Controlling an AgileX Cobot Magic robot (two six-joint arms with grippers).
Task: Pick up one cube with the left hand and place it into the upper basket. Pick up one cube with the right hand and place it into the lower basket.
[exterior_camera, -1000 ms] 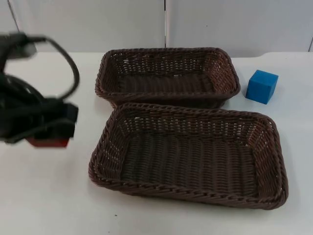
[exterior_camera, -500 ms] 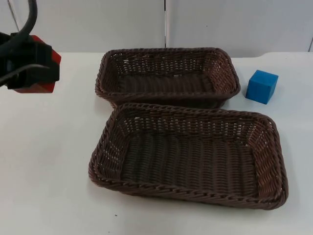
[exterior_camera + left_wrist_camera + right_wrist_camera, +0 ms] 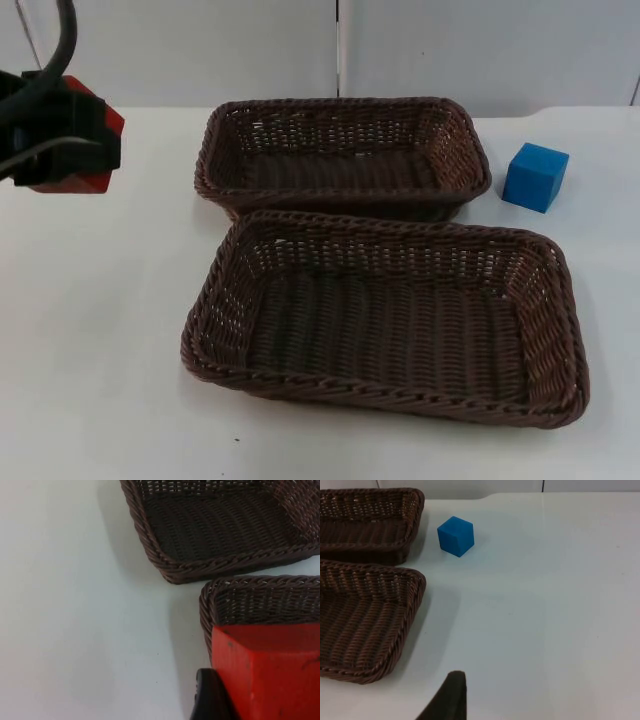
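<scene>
The left gripper (image 3: pixel 62 150) hangs above the worktop (image 3: pixel 100 350) at its far left, clamped on a red cube (image 3: pixel 85 135) that sits between its fingers, well off to the side of the upper basket (image 3: pixel 340 112). From the left wrist view the red cube (image 3: pixel 270 675) looks rigid and sharp-edged with a faintly scuffed matte face, so I would judge it light and stiff, unlikely to squash or slip, and best held just as it is now, across two opposite flat faces. A cube has no long axis to speak of; this one is carried with one flat face towards the wrist camera and its top edge roughly level. The blue cube (image 3: pixel 535 176) stands on the worktop just beside the right end of the upper basket, apart from its rim and turned so one vertical edge faces forward; it should handle the same, and a grip would want to square up to a pair of its side faces rather than pinch across corners. The lower basket (image 3: pixel 390 228) lies in front of the upper one, their long sides nearly touching, both running left to right. The right gripper (image 3: pixel 451 700) waits over bare worktop, well apart from the blue cube (image 3: pixel 455 536); I cannot tell how it is set.
</scene>
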